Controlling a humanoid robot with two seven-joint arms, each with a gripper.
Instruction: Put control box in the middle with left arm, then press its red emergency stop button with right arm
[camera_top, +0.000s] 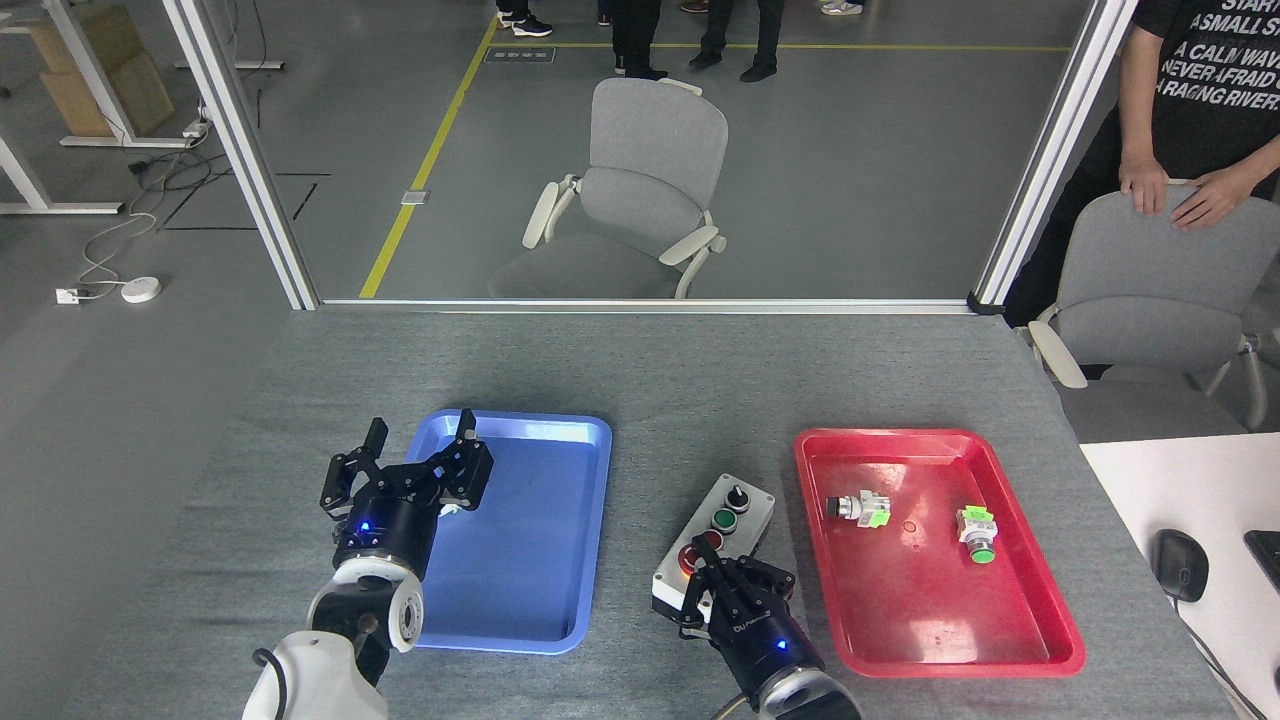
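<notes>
Control box (714, 545) sits on the bare grey felt between blue tray (560, 445) and red tray (1010, 450), so you're on the press. Right gripper (708, 552), claws drawn narrow, covers the red emergency stop button (688, 557) (contact unclear); push straight down. Left gripper (420, 448) hangs wide, empty.

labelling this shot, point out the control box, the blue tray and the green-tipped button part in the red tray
control box (741, 497): head view, pale grey face.
blue tray (520, 570): head view, bare floor.
green-tipped button part (978, 533): head view, its body.
</notes>
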